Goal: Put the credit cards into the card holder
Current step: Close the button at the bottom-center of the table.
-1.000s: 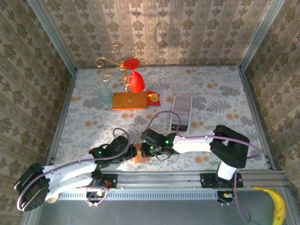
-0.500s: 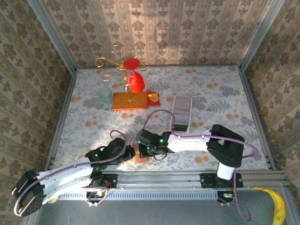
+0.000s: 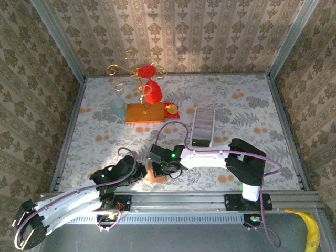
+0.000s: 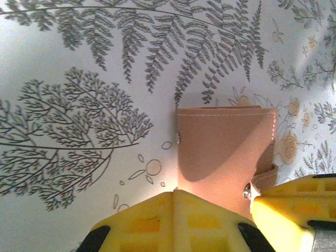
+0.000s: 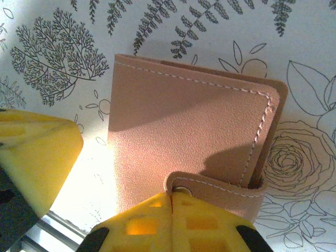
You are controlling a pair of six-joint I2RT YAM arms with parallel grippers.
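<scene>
From above, both arms had crowded onto one spot: the left end effector (image 3: 144,171) and the right end effector (image 3: 160,169) met over the card holder (image 3: 157,178), which lay flat on the tabletop (image 3: 247,105) directly beneath them. The credit cards (image 3: 205,119) sat stacked in the white tray (image 3: 193,127), well beyond the right end effector, up and to its far side. Further back stood an orange block (image 3: 144,113) and a pale cup (image 3: 118,108), both clear of the work.

On the left wrist, the left end effector (image 4: 174,195) was clenched, pads together, its tip at the near edge of the card holder (image 4: 223,147). The holder reached away ahead of it. It looked like a pull-back, so a steady move clear of the holder would be the thing.

On the right wrist, the right end effector (image 5: 172,197) was clenched too, tip right at the strap (image 5: 220,189) and its snap (image 5: 181,189). Whether any leather was caught between the pads I could not tell. The card holder (image 5: 189,131) looked closed, so the step seemed to be freeing that strap: get under it and peel upward without dragging the holder. The main obstacle was the other end effector, just beside to the left.
</scene>
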